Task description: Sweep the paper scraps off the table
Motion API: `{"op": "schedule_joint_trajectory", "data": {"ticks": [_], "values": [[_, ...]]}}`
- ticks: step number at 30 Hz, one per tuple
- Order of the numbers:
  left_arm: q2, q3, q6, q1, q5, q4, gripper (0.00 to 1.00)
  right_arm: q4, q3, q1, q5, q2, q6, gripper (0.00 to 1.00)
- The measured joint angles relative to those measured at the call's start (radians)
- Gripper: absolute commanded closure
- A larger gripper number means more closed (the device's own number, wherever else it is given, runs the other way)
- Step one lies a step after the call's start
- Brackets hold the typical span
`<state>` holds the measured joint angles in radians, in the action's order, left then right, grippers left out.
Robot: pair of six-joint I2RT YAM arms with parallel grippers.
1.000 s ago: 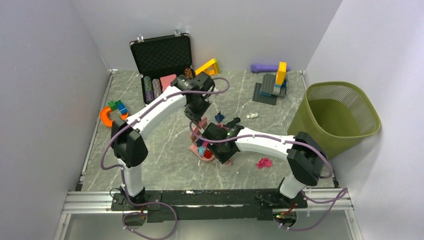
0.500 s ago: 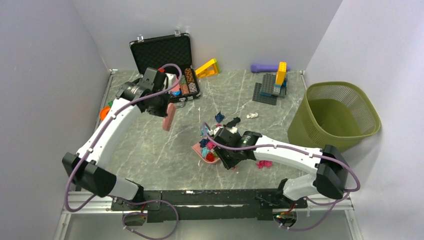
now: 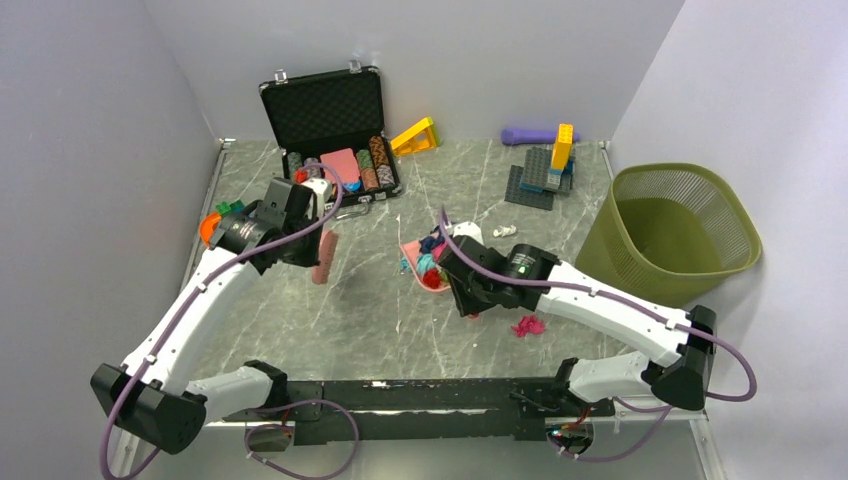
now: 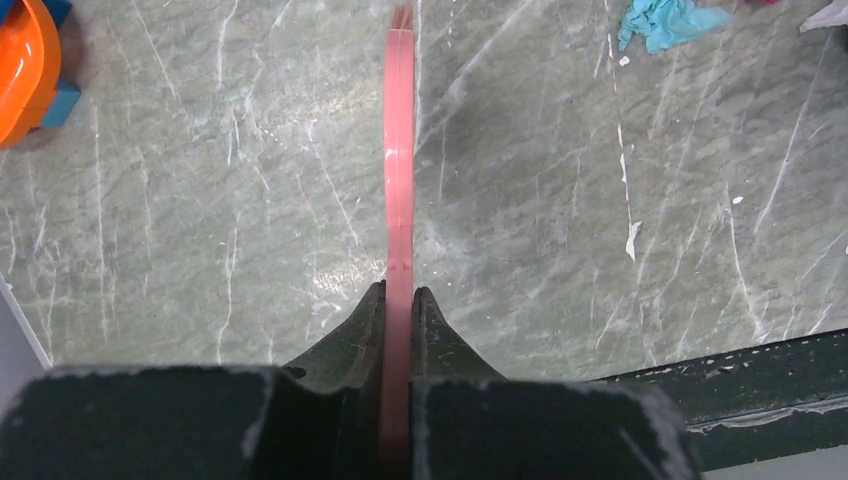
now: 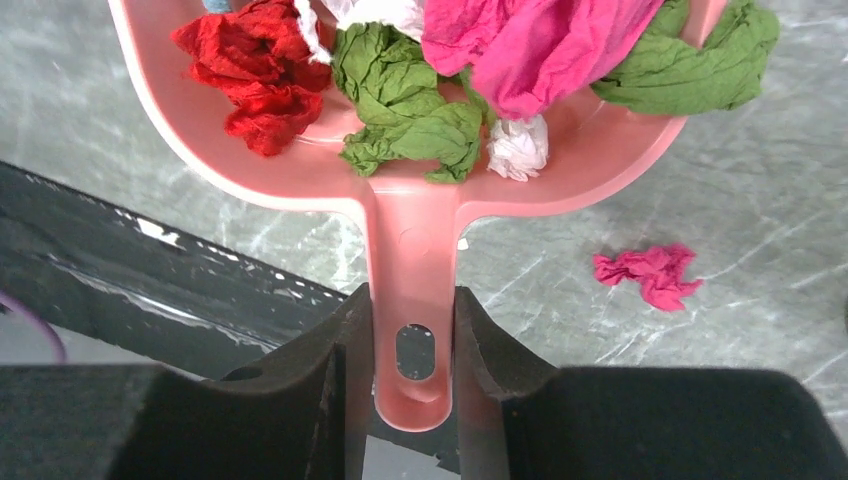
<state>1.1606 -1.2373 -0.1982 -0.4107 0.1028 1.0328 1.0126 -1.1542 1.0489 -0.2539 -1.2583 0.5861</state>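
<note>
My right gripper (image 5: pixel 413 335) is shut on the handle of a pink dustpan (image 5: pixel 400 190), which hangs tilted above the table (image 3: pixel 300 310) near the middle. In the pan lie paper scraps: red (image 5: pixel 260 80), green (image 5: pixel 410 120), magenta (image 5: pixel 540 40) and white (image 5: pixel 517 145). The top view shows the same dustpan (image 3: pixel 425 262) in the right gripper (image 3: pixel 458 287). One magenta scrap (image 3: pixel 527 325) lies loose on the table, also seen as the loose scrap (image 5: pixel 650 272). My left gripper (image 4: pixel 399 300) is shut on a thin pink sweeping tool (image 4: pixel 399 150), left of the pan in the top view (image 3: pixel 324 258). A teal scrap (image 4: pixel 668 20) lies ahead.
A green mesh basket (image 3: pixel 680 235) stands at the right edge. An open black case (image 3: pixel 330 120) with chips sits at the back left. Building bricks (image 3: pixel 550 165) and a white bit (image 3: pixel 505 231) lie behind the pan. An orange brick (image 3: pixel 210 230) is at the left edge.
The left arm swung its pink tool away from the dustpan to the left. The right gripper carried the loaded dustpan up and farther back; one magenta scrap stayed on the table.
</note>
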Motion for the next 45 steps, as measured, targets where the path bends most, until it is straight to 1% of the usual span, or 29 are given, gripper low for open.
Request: {"op": "schedule_joint_trajectory", "data": {"ticks": [4,8,14,20,25,29,38,42,45], "values": [[-0.034,0.045,-0.001,0.000,-0.002,-0.021,1.00,0.082,-0.116,-0.003,-0.058,0.007,0.055,1.00],[-0.035,0.080,-0.003,0.000,-0.014,-0.035,1.00,0.151,-0.231,-0.029,-0.080,0.032,0.106,1.00],[-0.051,0.140,-0.007,0.000,-0.060,-0.070,1.00,0.275,-0.373,-0.150,-0.089,0.047,0.170,1.00],[-0.056,0.186,-0.007,0.000,-0.113,-0.104,1.00,0.377,-0.475,-0.253,-0.109,0.046,0.205,1.00],[-0.058,0.206,-0.007,0.000,-0.148,-0.129,1.00,0.432,-0.574,-0.385,-0.125,0.036,0.206,1.00],[-0.069,0.237,-0.007,0.000,-0.160,-0.151,1.00,0.455,-0.660,-0.519,-0.110,0.023,0.177,1.00],[-0.117,0.296,-0.008,0.000,-0.163,-0.193,1.00,0.460,-0.852,-0.786,-0.020,-0.045,0.098,1.00],[-0.119,0.318,-0.008,0.000,-0.167,-0.205,1.00,0.441,-0.866,-0.895,0.059,-0.050,0.093,1.00],[-0.121,0.320,-0.008,0.000,-0.168,-0.208,1.00,0.372,-0.834,-0.991,0.147,-0.040,0.099,1.00]]}}
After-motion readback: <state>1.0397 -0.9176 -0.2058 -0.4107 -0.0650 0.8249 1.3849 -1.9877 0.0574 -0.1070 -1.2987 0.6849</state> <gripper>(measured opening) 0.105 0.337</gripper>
